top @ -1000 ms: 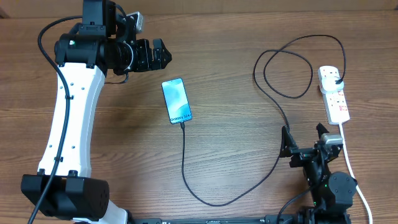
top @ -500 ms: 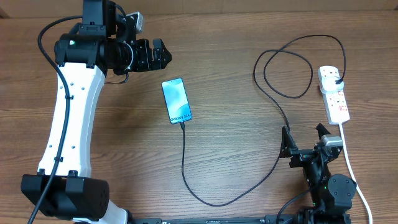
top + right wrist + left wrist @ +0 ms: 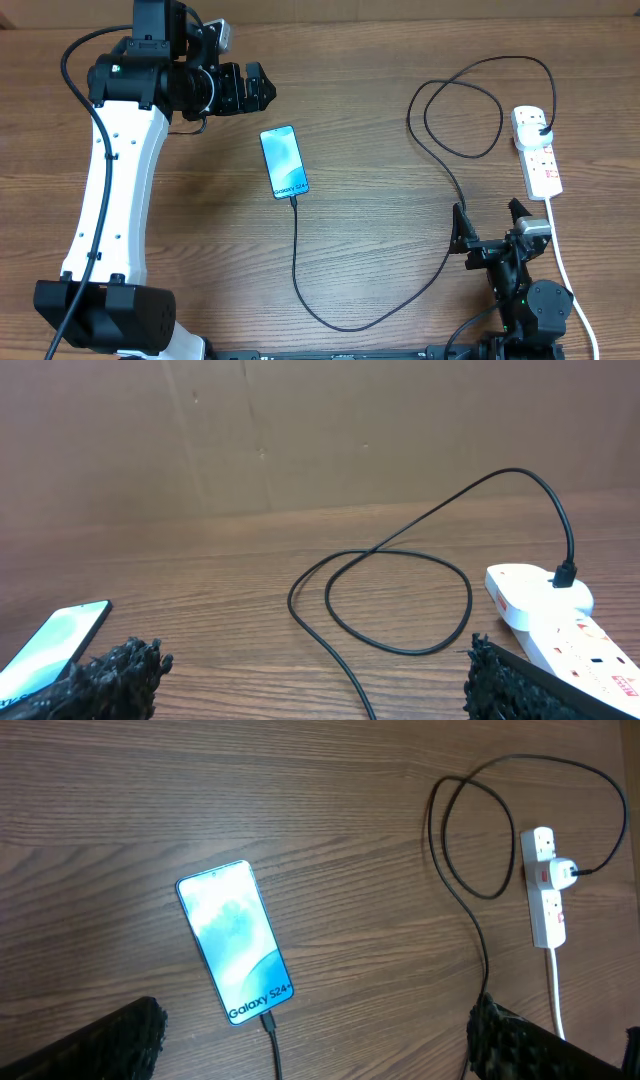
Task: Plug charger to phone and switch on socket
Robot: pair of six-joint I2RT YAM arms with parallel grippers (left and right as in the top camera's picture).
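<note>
While both arms hold nothing, the phone (image 3: 284, 162) lies flat near the middle of the table (image 3: 380, 120), screen lit; the charger (image 3: 295, 250) connector meets its text end, and the cable loops right to a plug seated in the socket (image 3: 537, 152); left gripper (image 3: 262, 88) hovers just beyond the phone, fingers spread wide; right gripper (image 3: 490, 225) sits near the socket's cord end, fingers likewise apart; switch positions too small to tell

Open table (image 3: 380, 120) beside socket (image 3: 541, 160); charger (image 3: 295, 245) loop there
</note>
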